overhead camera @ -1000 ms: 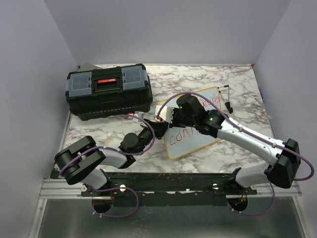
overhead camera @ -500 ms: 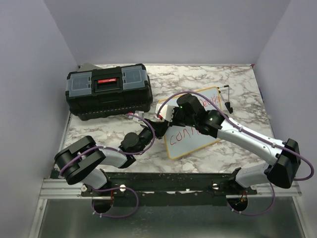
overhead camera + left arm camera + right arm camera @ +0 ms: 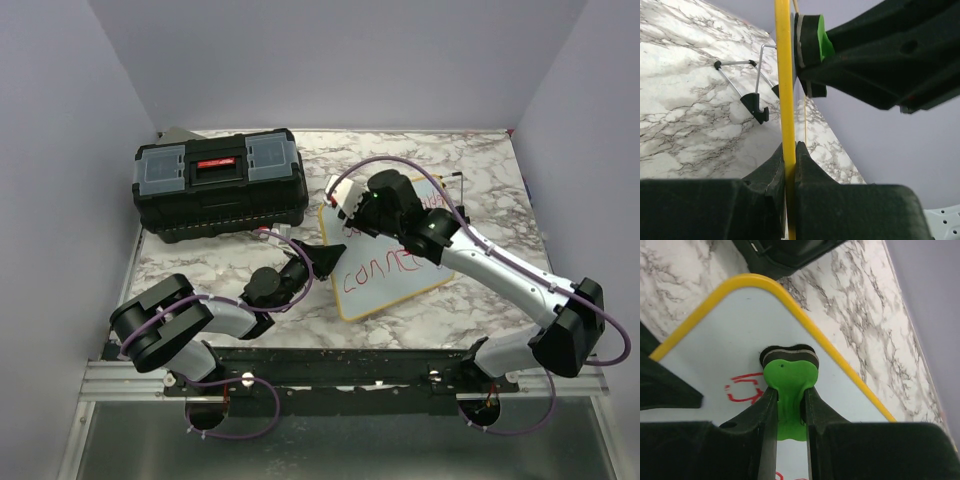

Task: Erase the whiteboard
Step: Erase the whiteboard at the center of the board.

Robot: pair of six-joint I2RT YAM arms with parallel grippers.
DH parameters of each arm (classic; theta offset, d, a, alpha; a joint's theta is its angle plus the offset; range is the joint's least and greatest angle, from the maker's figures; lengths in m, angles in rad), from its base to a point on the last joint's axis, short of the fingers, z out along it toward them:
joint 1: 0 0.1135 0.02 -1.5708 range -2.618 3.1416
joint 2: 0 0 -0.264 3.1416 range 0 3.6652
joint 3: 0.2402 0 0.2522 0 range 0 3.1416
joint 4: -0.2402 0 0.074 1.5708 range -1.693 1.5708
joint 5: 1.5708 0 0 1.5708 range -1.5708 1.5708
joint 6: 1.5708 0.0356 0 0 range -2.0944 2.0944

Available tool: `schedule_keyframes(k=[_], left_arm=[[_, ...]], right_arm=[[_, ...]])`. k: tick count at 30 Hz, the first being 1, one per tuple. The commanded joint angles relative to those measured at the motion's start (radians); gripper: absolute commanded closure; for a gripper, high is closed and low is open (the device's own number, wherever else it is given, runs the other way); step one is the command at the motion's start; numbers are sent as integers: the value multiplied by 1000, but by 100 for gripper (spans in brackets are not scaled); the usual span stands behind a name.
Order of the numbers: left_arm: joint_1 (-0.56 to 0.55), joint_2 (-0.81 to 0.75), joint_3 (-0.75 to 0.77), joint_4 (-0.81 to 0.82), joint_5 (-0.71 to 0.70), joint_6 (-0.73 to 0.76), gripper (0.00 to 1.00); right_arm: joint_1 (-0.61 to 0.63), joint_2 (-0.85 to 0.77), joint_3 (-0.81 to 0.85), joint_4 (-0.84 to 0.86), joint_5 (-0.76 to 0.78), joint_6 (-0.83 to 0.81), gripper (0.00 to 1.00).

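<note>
R end effector (image 3: 788, 390) was clamped shut on a green eraser (image 3: 789, 371). The eraser's black felt pad sat flat vs. the whiteboard (image 3: 715, 355), near a rounded corner of the yellow frame and just above some red writing (image 3: 745, 387).

L end effector (image 3: 789, 159) was pinched shut on the board's yellow edge, one finger each side w/ no gap showing.

The whiteboard sat right of centre on the marble surface (image 3: 480, 160), w/ a wire stand (image 3: 752, 102) w/ black feet behind it. A black toolbox (image 3: 220, 185) w/ grey lid compartments stood at back left, apart from the board.
</note>
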Motion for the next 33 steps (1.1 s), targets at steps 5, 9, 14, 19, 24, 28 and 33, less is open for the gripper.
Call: schedule_keyframes(k=[5,9,14,19,24,28,33], left_arm=[[-18,2,-6,-27,106,83,100],[-19,3,-6,-24,105,82,100],[-18,5,-8,-27,104,82,100],[-18,0,-4,-34,109,86,100],[-19,3,1,-35,113,84,100],[-18,11,6,-29,116,84,100],[-20,13,5,-28,116,84,100]], right_arm=[[-43,-14,-23,-121,-255,-57,99],[-41,-21,-26,-150,-328,-80,99],[-43,-19,-21,-52,-131,-4,99],[-96,-19,14,-21,-93,77,99],[-117,-16,9,-57,-159,57,99],[-115,-3,11,-182,-404,-12,99],[-116,-15,8,-172,-438,4,99]])
